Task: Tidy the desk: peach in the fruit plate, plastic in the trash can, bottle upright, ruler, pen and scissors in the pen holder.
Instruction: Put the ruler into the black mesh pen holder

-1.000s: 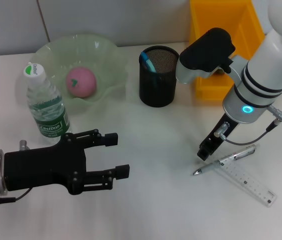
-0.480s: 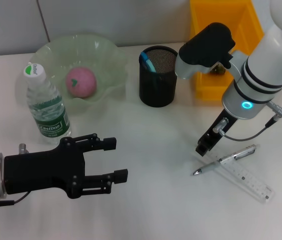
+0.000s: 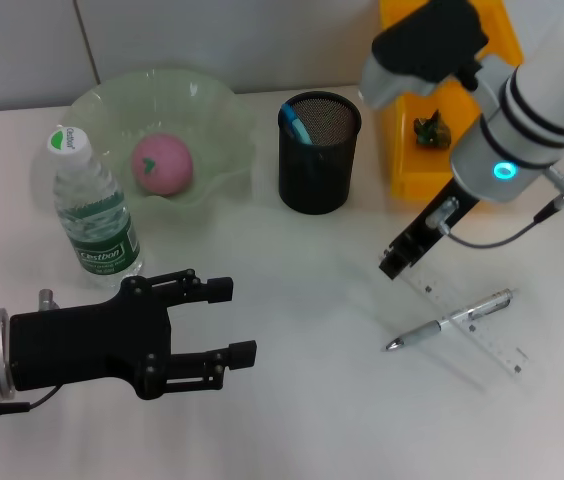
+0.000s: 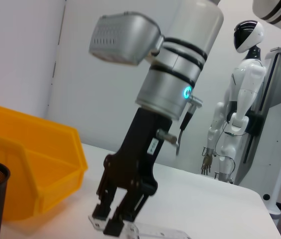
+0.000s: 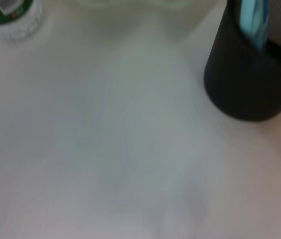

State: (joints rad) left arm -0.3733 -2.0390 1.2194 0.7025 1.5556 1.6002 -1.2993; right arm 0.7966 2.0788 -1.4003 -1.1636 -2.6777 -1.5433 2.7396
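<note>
We judge the tidy-up well advanced. In the upper left of the head view the pink peach [image 3: 162,164] sits in the frosted green, wavy-rimmed fruit plate [image 3: 217,115], and the clear plastic bottle [image 3: 92,214] with its green label stands upright just in front of it. At top centre the black mesh pen holder [image 3: 317,152] carries something with blue handles, which we take for the scissors, though too little shows to be sure. The glossy yellow trash can [image 3: 407,160] at upper right holds a small dark scrap; we cannot tell what it is made of.

Still out on the matte white worktop [image 3: 302,420], at lower right, is the slim silver pen [image 3: 449,321], the clear flat ruler [image 3: 482,335] raised above it.

Our right gripper [image 3: 393,266] has its jaws closed on one end of the ruler and is lifting it off the worktop. Our left gripper [image 3: 234,318] is held up at lower left, black jaws spread apart and empty.
</note>
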